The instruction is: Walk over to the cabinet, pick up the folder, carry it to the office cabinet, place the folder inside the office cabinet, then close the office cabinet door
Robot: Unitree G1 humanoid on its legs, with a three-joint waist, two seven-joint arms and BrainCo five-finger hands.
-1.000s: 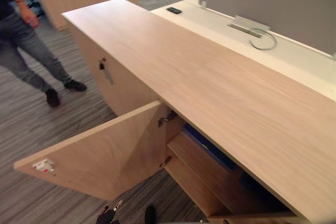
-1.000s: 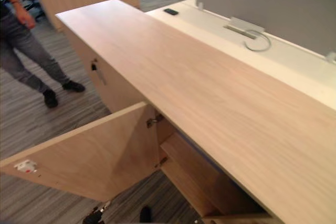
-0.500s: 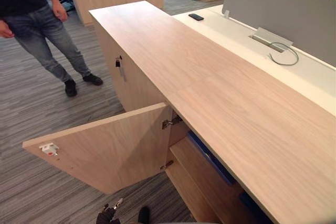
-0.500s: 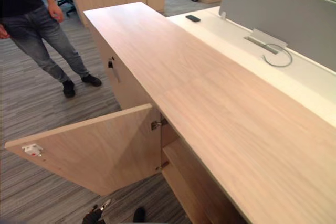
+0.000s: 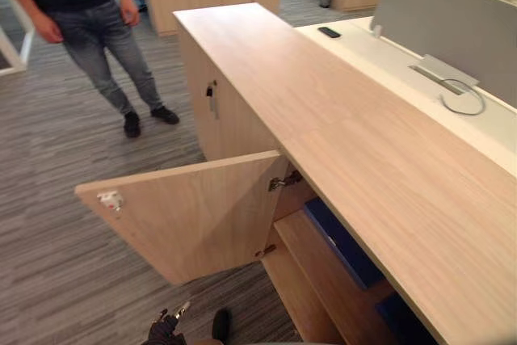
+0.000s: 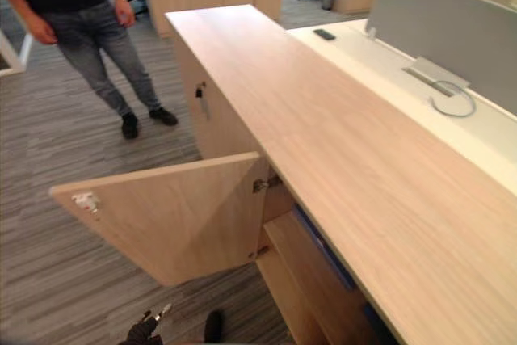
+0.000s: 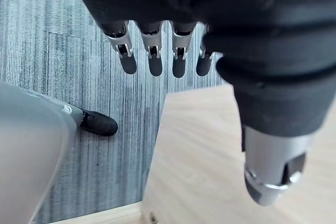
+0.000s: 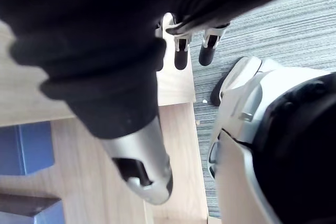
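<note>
Grey striped office carpet [image 5: 48, 199] is running under all items listed.

- Long light-wood office cabinet [image 5: 323, 103]: standing lengthwise, with a key hanging in the lock [image 5: 212, 94] of its closed section.
- Light-wood cabinet door [image 5: 194, 216]: standing wide open and carrying a small white latch [image 5: 109, 199] near its free corner.
- Flat blue folder [image 5: 343, 240]: lying on the upper shelf inside the open compartment. The left eye view is showing its broad face, the right eye view only a thin blue edge under the cabinet top. The right wrist view is showing it from above, at the shelf's side.
- Left hand [image 7: 155, 51]: hanging over the door panel and carpet, fingers straight and spread, holding nothing.
- Right hand [image 8: 180, 51]: hanging over the wooden shelf, fingers relaxed and empty, apart from the folder.
- White desk [image 5: 404, 66] behind the cabinet: bearing a small black phone [image 5: 329, 32] and a looped grey cable [image 5: 464, 103], and backed by a grey partition panel [image 5: 452, 22].
- Person in dark top and jeans [image 5: 89, 14]: standing on the carpet to the left of the cabinet.

Against the earlier frames, the camera is swinging leftward: more of the person and the folder is showing, while the door is staying open at the same angle.
</note>
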